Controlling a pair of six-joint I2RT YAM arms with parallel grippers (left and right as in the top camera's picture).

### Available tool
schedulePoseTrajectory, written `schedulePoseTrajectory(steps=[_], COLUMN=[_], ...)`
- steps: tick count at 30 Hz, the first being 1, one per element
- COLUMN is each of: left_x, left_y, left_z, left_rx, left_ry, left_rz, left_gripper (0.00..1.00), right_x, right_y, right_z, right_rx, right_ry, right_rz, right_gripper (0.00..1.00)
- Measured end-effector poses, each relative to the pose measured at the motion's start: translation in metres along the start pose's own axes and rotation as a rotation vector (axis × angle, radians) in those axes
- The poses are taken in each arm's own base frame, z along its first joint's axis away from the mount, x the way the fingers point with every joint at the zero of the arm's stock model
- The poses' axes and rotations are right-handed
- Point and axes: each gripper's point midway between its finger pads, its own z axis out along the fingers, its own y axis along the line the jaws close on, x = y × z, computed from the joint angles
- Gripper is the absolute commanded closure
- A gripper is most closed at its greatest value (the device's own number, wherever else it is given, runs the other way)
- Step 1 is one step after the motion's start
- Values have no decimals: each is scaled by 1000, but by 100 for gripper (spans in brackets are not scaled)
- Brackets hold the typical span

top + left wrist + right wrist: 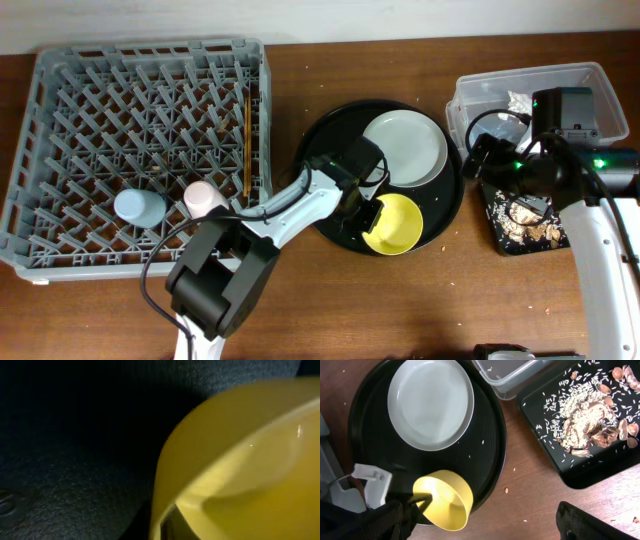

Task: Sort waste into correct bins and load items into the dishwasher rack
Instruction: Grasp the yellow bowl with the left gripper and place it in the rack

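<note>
My left gripper [371, 212] is shut on the rim of the yellow bowl [394, 225], one finger inside it, at the front of the large round black tray. The right wrist view shows the bowl [451, 500] upright; it fills the left wrist view [240, 460]. The round white plate [405, 148] lies flat on the same tray. The grey dishwasher rack [60, 120] holds the light-blue cup [140, 207], the pink cup [203, 197] and the chopsticks [247, 140]. My right gripper [480, 155] is open and empty over the bins.
The clear tub [520, 78] at the far right holds a white crumpled bit [519, 100]. The shallow black tray [555, 455] in front of it holds beige and brown food scraps [590, 415]. Loose crumbs lie on the wooden table near the round tray [490, 460].
</note>
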Motion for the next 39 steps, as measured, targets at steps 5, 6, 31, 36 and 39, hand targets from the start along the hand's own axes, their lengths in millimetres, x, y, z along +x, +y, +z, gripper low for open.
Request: schedulePoseTrajectory(steps=[5,6,31,36,39], left_x=[-19,-24,101,100,101], left_y=[14,22,367,395,407], left_z=[-47,-65,-394,-346,-327], left_rx=[-126,-181,-1448,-1487,-1519], left_ry=[-1,-11,-272,-106,-55], left_rz=[-34,-46,-932,-884,-872], left_gripper=[100,100,100,100,100], right_x=[1,1,1,1,1], right_y=[-1,-1,-1,-2,-2], right_z=[0,0,9,14,14], right_rx=[2,2,14,23,23], right_ry=[5,5,29,45,45], right_rz=[1,0,3,4,5], right_gripper=[2,2,2,1,2])
